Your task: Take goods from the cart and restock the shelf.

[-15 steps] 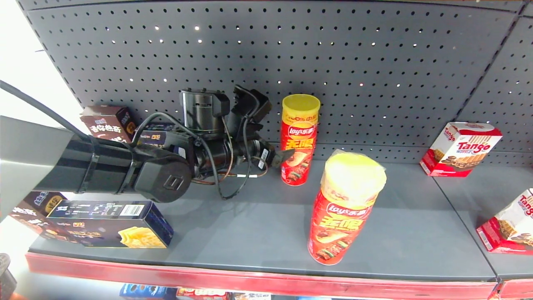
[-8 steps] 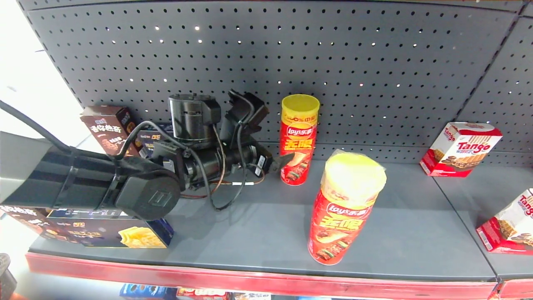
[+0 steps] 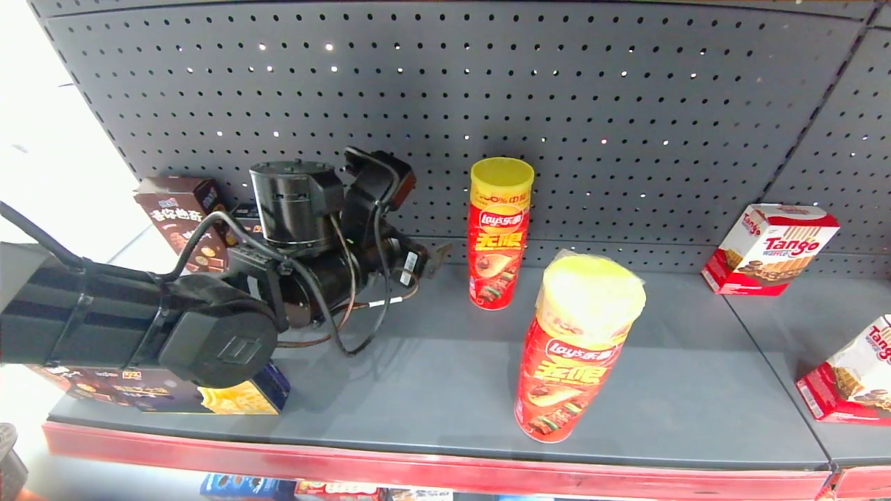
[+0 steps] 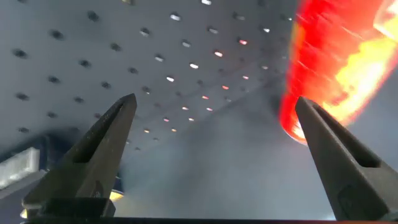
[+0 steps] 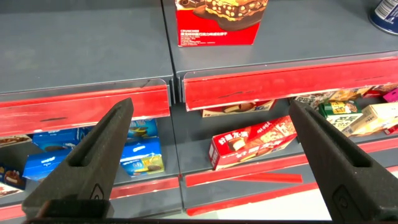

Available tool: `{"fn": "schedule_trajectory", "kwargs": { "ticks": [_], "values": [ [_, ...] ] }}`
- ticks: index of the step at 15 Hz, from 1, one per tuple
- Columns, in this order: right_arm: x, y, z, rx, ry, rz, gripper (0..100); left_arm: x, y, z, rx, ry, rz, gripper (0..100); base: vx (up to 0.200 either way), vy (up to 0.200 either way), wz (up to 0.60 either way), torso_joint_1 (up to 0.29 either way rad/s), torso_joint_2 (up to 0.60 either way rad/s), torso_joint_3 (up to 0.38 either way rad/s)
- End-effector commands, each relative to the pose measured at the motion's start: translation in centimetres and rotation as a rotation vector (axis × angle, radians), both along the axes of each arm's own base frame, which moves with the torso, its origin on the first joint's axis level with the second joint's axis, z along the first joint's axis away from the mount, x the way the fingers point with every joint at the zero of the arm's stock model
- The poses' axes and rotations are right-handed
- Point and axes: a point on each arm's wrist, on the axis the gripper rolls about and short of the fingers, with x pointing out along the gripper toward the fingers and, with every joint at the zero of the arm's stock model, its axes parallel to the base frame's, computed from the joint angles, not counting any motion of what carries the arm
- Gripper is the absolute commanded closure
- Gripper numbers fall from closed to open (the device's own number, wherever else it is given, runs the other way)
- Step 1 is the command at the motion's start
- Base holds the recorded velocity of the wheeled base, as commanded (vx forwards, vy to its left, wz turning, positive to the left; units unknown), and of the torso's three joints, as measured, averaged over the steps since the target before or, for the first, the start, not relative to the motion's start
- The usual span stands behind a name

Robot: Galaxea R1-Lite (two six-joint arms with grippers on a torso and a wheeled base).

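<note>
Two red chip cans with yellow lids stand upright on the grey shelf. One can is at the back by the pegboard; in the left wrist view this rear can is a red blur beyond one finger. The other can stands nearer the front edge. My left gripper hovers low over the shelf just left of the rear can, open and holding nothing. My right gripper is open and empty, facing lower shelves.
A dark blue cracker box lies under my left arm and a brown box leans at the back left. Red wafer boxes sit on the right. The lower shelves have red edges, and a snack box stands on one.
My left arm has drawn back to the left; its fingertip, which was against the rear can, now stands apart from it. The cans have not moved.
</note>
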Motion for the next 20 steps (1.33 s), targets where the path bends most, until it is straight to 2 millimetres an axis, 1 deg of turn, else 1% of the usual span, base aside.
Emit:
{"fn": "schedule_trajectory", "kwargs": {
  "ticks": [1, 2, 5, 10, 14, 16, 17, 18, 19, 20],
  "values": [
    [0.0, 0.0, 0.0, 0.001, 0.002, 0.0, 0, 1.6, -0.8, -0.5, 0.009, 0.01, 0.024, 0, 0.0, 0.0, 0.0, 0.0, 0.0, 0.0],
    [0.0, 0.0, 0.0, 0.001, 0.002, 0.0, 0, 2.1, -1.3, -0.8, 0.012, 0.015, 0.021, 0, 0.0, 0.0, 0.0, 0.0, 0.0, 0.0],
    [0.0, 0.0, 0.0, 0.001, 0.002, 0.0, 0, 2.2, -2.1, -1.6, 0.021, 0.03, 0.004, 0, 0.0, 0.0, 0.0, 0.0, 0.0, 0.0],
    [0.0, 0.0, 0.0, 0.0, 0.0, 0.0, 0, 2.3, -3.4, -1.6, 0.022, 0.036, -0.022, 0, 0.0, 0.0, 0.0, 0.0, 0.0, 0.0],
    [0.0, 0.0, 0.0, 0.0, 0.0, 0.0, 0, 2.3, -3.4, -1.4, 0.014, 0.037, -0.018, 0, 0.0, 0.0, 0.0, 0.0, 0.0, 0.0],
    [0.0, 0.0, 0.0, 0.001, 0.0, 0.001, 0, 1.1, -1.1, 1.6, 0.014, -0.022, 0.011, 0, 0.0, 0.0, 0.0, 0.0, 0.0, 0.0],
    [0.0, 0.0, 0.0, 0.0, 0.0, 0.0, 0, 0.6, -0.2, 2.7, 0.021, -0.041, 0.026, 0, 0.0, 0.0, 0.0, 0.0, 0.0, 0.0],
    [0.0, 0.0, 0.0, 0.0, 0.0, 0.0, 0, 0.4, 0.2, 3.0, 0.018, -0.046, 0.034, 0, 0.0, 0.0, 0.0, 0.0, 0.0, 0.0],
    [0.0, 0.0, 0.0, 0.001, 0.002, 0.0, 0, -0.2, 1.0, 3.8, 0.009, -0.06, 0.049, 0, 0.0, 0.0, 0.0, 0.0, 0.0, 0.0],
    [0.0, 0.0, 0.0, 0.0, -0.001, 0.0, 0, -1.0, 2.2, 4.1, 0.009, -0.06, 0.091, 0, 0.0, 0.0, 0.0, 0.0, 0.0, 0.0]
  ]
}}
